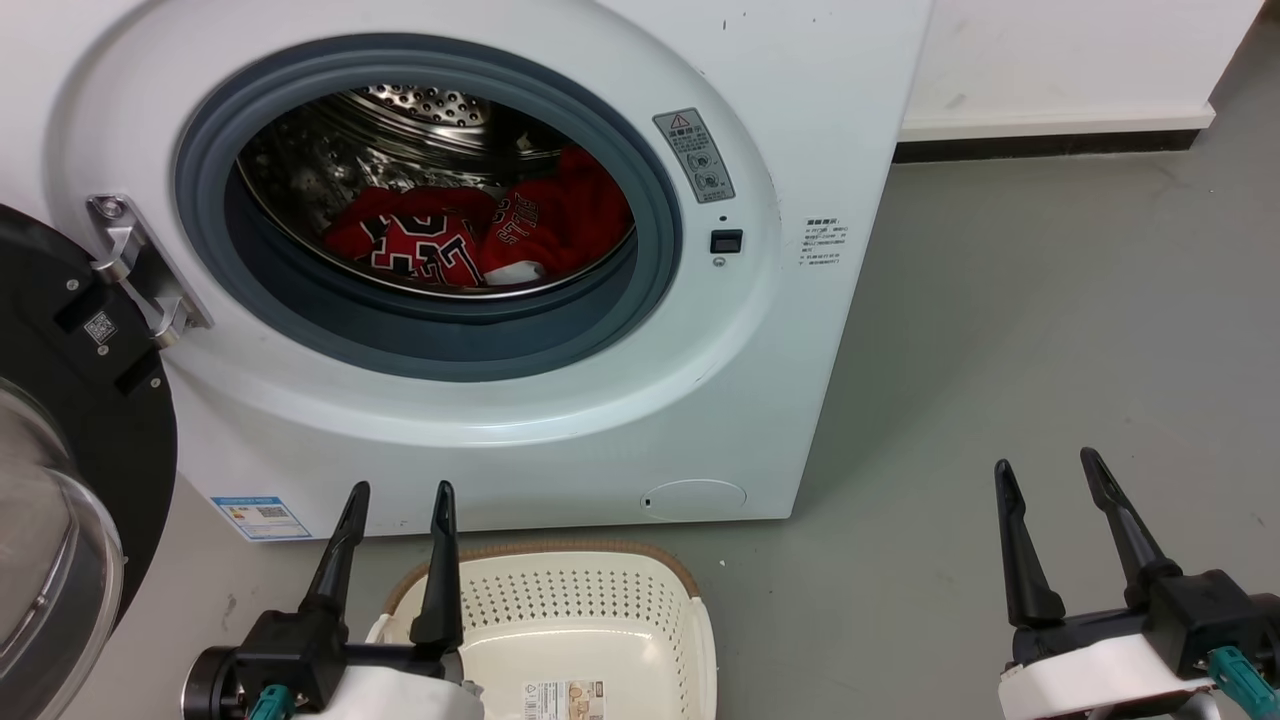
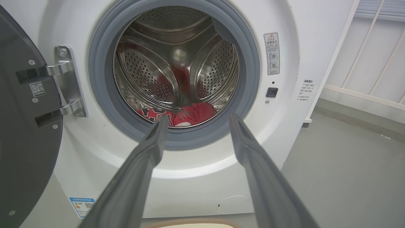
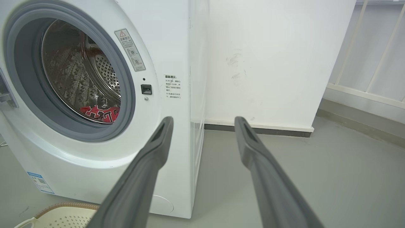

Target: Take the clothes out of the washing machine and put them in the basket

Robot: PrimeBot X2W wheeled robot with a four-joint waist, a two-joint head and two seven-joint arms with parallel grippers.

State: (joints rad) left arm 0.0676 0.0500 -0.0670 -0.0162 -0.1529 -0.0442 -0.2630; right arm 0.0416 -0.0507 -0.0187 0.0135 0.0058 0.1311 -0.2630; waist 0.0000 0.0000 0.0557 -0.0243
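The left fingers (image 1: 440, 570) stood released and empty, with the basket (image 1: 600, 600) just beneath them and the washer (image 1: 600, 440) ahead. The clothes (image 1: 450, 235) lay low in the drum (image 1: 420, 105), well beyond their tips. The right fingers (image 1: 1018, 550), likewise released and empty, pointed past the washer's right corner, over the floor (image 1: 1050, 330).

The left tool (image 1: 401, 487) and the right tool (image 1: 1046, 460) are alike: two long, slim black fingers (image 1: 333, 560) tapering to pointed tips, set in a blocky black mount (image 1: 1200, 600) on a white wrist shell (image 1: 1090, 670), with a teal connector (image 1: 1240, 675) at the base. Seen close, the fingers are matte dark grey with a shallow recess near each tip.
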